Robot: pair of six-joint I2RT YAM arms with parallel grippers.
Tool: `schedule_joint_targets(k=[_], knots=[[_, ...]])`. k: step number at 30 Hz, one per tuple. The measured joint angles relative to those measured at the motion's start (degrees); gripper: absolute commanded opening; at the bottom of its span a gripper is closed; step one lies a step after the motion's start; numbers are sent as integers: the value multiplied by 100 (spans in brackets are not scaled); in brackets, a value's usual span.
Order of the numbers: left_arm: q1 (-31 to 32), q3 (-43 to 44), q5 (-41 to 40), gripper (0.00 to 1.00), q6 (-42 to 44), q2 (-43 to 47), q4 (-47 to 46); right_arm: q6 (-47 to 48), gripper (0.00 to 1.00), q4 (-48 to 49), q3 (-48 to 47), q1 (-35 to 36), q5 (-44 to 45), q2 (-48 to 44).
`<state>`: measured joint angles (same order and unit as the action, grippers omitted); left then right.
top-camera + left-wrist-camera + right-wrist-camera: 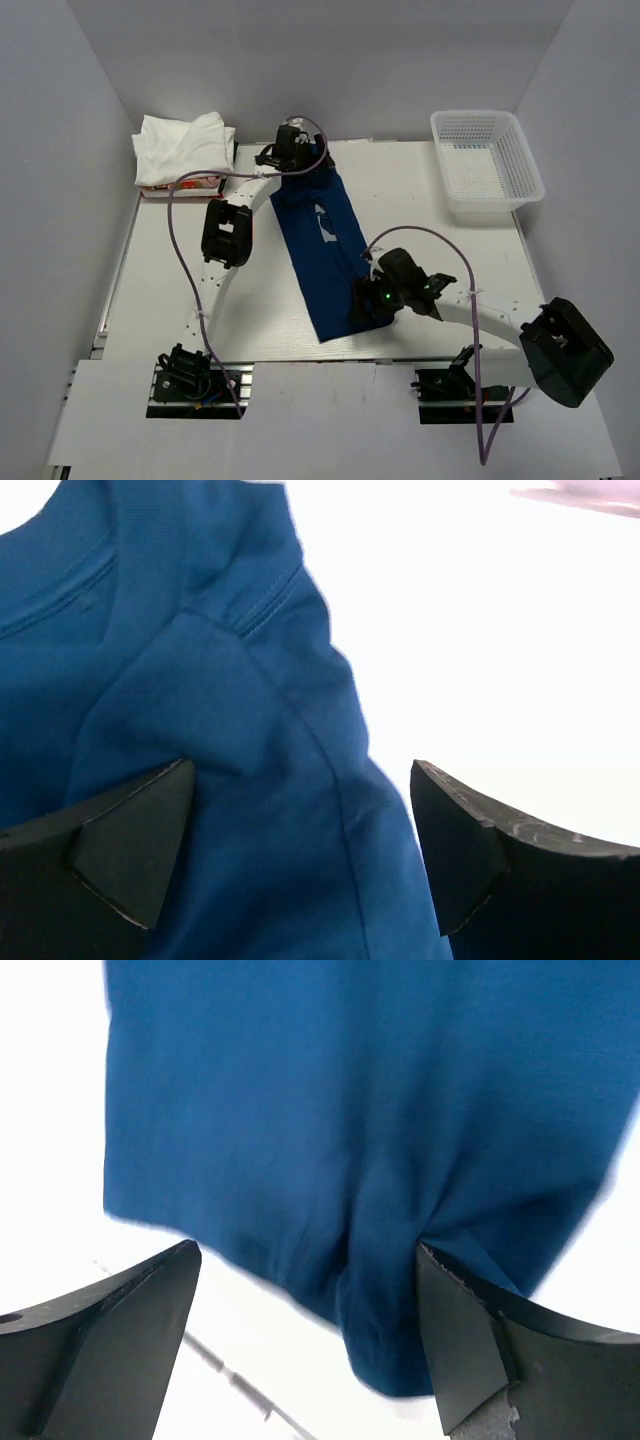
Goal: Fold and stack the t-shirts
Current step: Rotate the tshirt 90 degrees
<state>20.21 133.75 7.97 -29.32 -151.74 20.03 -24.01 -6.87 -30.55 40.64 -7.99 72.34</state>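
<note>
Top external alone shows white tees (183, 148), basket (486, 204).

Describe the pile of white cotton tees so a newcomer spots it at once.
Start at the white table and go to its far left corner, opposite the white plastic mesh basket at far right. The pile of white cotton tees sits there. It is the only soft white heap; the navy blue tee lies stretched out mid-table.
</note>
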Motion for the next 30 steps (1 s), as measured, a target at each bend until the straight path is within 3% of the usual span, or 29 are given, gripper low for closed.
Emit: schedule_joint_targets(k=[3, 9, 21, 26, 30], knots=[[76, 87, 800, 100, -68, -260, -719, 267, 90, -264, 96, 535, -590, -201], [229, 129, 1198, 100, -269, -455, -1325, 841, 90, -494, 175, 1322, -1266, -442], [280, 293, 1303, 100, -459, -566, -1687, 1180, 90, -699, 90, 1725, -846, -1272], [278, 234, 1207, 100, -127, 37, -1250, 1014, 90, -446, 70, 1725, -391, -1565], [264, -116, 1193, 100, 173, 1255, -968, 868, 90, -319, 70, 1725, -52, -1727]])
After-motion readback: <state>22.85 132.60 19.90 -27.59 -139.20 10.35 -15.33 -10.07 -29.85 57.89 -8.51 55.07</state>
